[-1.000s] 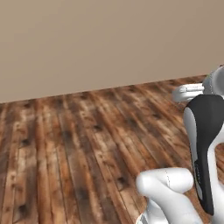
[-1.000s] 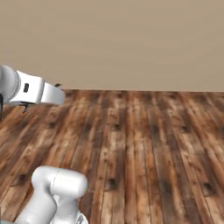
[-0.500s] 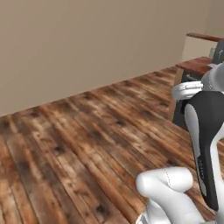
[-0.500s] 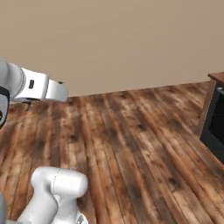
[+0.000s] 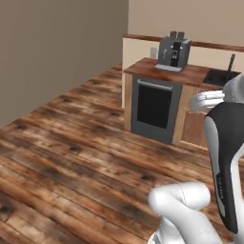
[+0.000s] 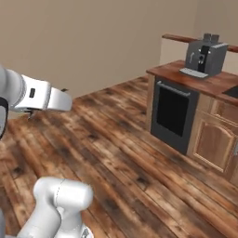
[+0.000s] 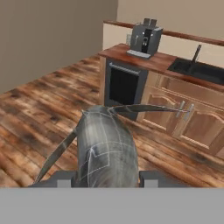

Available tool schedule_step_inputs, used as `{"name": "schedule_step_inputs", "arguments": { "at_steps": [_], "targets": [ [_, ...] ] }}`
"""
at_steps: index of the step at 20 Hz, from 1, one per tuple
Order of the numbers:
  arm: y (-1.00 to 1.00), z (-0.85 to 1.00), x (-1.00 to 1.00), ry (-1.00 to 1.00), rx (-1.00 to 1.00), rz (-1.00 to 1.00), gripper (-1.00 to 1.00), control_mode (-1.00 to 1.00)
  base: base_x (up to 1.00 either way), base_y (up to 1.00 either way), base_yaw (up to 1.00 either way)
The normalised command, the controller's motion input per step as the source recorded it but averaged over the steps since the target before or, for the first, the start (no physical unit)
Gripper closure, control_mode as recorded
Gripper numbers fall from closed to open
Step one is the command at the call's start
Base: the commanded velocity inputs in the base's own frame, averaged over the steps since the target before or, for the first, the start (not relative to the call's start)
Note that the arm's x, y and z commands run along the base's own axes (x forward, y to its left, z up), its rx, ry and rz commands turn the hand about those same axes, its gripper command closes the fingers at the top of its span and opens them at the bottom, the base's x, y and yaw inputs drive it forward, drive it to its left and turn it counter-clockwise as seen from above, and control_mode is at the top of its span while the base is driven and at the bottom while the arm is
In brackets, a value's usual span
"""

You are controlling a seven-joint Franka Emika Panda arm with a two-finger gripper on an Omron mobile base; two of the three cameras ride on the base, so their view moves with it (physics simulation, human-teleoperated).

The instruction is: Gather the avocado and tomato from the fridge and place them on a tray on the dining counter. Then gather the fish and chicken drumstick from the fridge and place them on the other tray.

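Fish [image 7: 107, 151] sits right between the 2 dark finger tips at the bottom of the hand view, grey silvery body, rounded and bulky, faint pale line markings on its side, slightly glossy. 2 thin fin- or tail-like blades stick off it: 1 running low to the left toward the floor side, 1 reaching out right from its top end. Gripper [image 7: 106, 178] jaws are clamped on the fish, a tip pressed at each flank, fish held up off the floor. Behind it in the hand view is the wood-plank floor [image 7: 39, 100], dark brown with worn patches. Beyond that a kitchen worktop [image 7: 151, 59], reddish-brown top on wooden cabinets [image 7: 192, 127] with bar handles, a dark-fronted oven [image 7: 124, 87] built in at its far left end. A grey coffee machine [image 7: 144, 38] stands on the worktop above the oven; a dark sink [image 7: 197, 70] with a thin faucet is set in just beside it. Left base view: white arm [image 5: 224, 157] with dark casing at lower right, same oven [image 5: 153, 113] and coffee machine [image 5: 174, 51] ahead, plain beige wall [image 5: 57, 52] on the left. Right base view: arm link [image 6: 35, 95] crossing at left, worktop corner with oven [image 6: 174, 111] at right, coffee machine [image 6: 204, 56] on top.
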Motion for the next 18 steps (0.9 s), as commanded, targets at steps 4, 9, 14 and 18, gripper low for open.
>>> {"name": "schedule_step_inputs", "arguments": {
  "at_steps": [4, 9, 14, 18],
  "targets": [
    [0.0, 0.0, 0.0, 0.0, 0.0, 0.0, 1.0, 1.0, 1.0, 0.77, -0.19],
    [0.0, 0.0, 0.0, 0.0, 0.0, 0.0, 1.0, 1.0, 1.0, 0.18, -0.02],
    [0.0, 0.0, 0.0, 0.0, 0.0, 0.0, 1.0, 1.0, 1.0, 0.2, 0.0],
    [0.0, 0.0, 0.0, 0.0, 0.0, 0.0, 1.0, 1.0, 1.0, 0.13, 0.0]
  ]
}}
